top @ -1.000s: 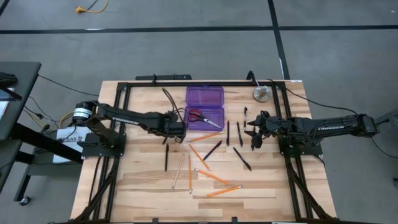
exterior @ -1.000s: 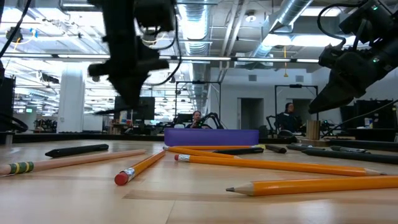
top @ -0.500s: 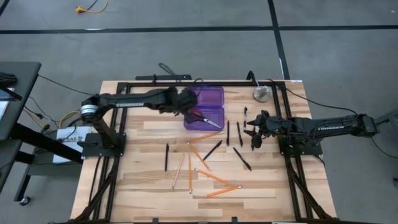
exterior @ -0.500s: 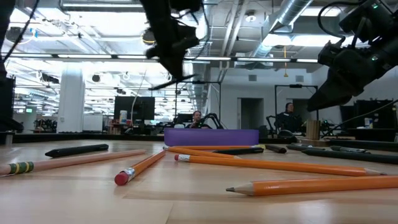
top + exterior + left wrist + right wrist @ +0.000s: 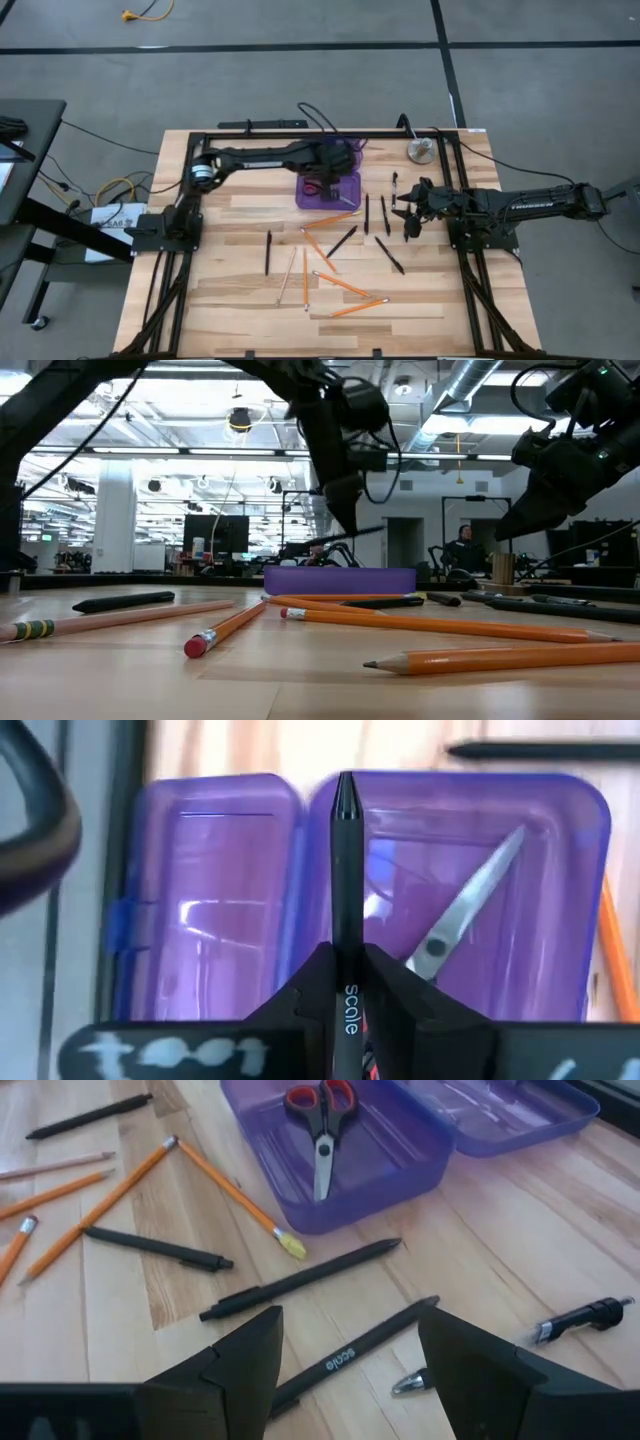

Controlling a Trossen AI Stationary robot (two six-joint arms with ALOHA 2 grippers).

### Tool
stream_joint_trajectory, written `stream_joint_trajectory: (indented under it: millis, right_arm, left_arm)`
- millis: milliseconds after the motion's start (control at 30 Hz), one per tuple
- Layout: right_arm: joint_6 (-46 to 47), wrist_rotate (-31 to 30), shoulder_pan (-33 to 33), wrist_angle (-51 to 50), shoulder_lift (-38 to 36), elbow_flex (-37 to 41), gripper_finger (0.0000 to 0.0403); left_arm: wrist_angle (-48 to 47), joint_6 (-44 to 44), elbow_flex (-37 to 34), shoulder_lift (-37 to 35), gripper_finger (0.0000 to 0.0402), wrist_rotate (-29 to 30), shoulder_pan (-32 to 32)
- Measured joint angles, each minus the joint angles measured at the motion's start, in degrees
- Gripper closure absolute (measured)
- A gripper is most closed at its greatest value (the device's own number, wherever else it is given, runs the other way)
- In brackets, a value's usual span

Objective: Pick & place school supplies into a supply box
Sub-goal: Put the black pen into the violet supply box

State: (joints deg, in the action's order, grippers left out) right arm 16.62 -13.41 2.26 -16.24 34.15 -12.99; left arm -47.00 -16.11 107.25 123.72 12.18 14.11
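A black pen [image 5: 346,910] sits pinched in my left gripper [image 5: 345,995], pointing to twelve o'clock above the open purple box [image 5: 560,910], with the scissors [image 5: 455,925] inside at two. My right gripper [image 5: 350,1350] waits, spread.

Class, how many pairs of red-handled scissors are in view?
1. The red-handled scissors lie in the translucent purple plastic case, below the slim black pen in the left gripper. The arm may hide others.
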Motion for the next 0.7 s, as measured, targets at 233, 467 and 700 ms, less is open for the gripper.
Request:
stream_joint_trajectory:
  millis: [233, 467, 700]
  right_arm:
    - [-0.02, 0.0, 0.02, -0.03, 0.02, 0.0, 0.0173]
    - [-0.04, -0.14, 0.02, -0.01, 0.0, 0.0, 0.0173]
    - [-0.04, -0.13, 0.02, -0.03, 0.02, 0.0, 0.0173]
  left_arm:
    - [-3.76, -3.04, 0.83, 2.58, 0.0378, -2.02, -0.69]
    - [-4.1, -4.02, 0.63, 2.71, 0.0369, -5.42, -1.56]
    - [-6.03, -2.74, 0.63, 2.71, 0.0313, -5.57, -1.92]
